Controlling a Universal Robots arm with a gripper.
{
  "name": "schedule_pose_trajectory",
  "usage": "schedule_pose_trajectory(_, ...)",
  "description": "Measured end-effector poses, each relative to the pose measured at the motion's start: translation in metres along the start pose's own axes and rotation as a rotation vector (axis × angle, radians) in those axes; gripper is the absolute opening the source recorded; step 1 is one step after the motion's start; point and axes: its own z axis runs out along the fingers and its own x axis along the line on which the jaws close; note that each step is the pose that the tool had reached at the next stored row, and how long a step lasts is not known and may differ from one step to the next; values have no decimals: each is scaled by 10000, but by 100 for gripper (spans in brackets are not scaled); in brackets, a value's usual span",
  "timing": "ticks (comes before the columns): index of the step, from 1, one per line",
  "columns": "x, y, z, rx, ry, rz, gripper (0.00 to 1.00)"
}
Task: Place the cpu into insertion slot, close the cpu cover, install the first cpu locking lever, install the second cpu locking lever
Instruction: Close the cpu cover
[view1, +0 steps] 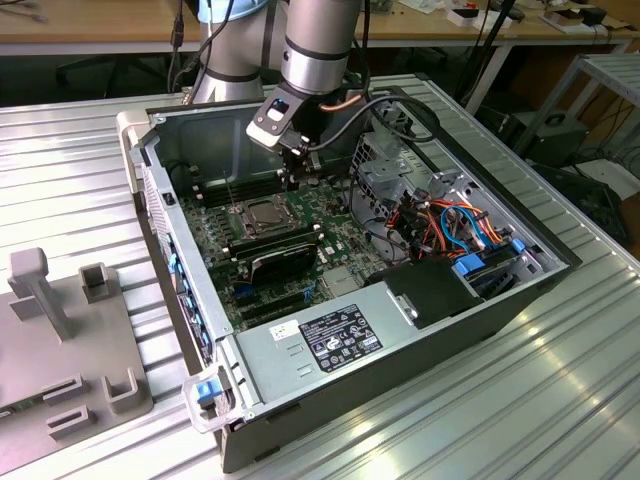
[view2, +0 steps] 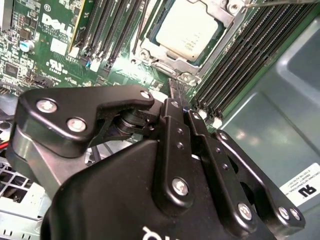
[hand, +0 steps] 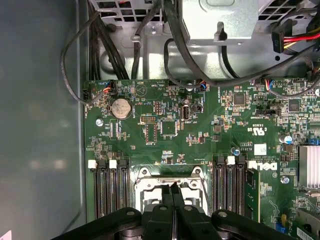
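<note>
The cpu (view2: 187, 27) lies flat in the insertion slot (view1: 262, 215) on the green motherboard, its silvery top showing. The cpu cover (view2: 167, 67) lies down around it as a metal frame. Beside the socket a thin locking lever (view1: 232, 192) stands raised, and in the second wrist view a thin rod (view2: 142, 22) runs along the frame's edge. My gripper (view1: 293, 178) hangs just above the board at the socket's far side, shut with its black fingers (hand: 168, 195) pressed together and nothing between them. In the first wrist view the fingers cover part of the socket (hand: 150, 181).
Black memory slots (hand: 107, 190) flank the socket on both sides. A metal drive cage (view1: 385, 175), coloured cables (view1: 455, 225) and the power supply (view1: 340, 335) fill the exterior view's right of the case. Case walls (view1: 150, 190) ring the board. A grey fixture (view1: 60, 330) stands outside.
</note>
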Motion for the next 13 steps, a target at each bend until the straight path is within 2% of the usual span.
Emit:
schedule_pose_trajectory(4, -2, -81, 0, 0, 1, 0, 11)
schedule_pose_trajectory(6, -3, -144, 3, 0, 2, 0, 11)
schedule_pose_trajectory(10, -4, -195, 13, 1, 26, 0, 11)
schedule_pose_trajectory(13, -4, -199, 16, 1, 27, -2, 11)
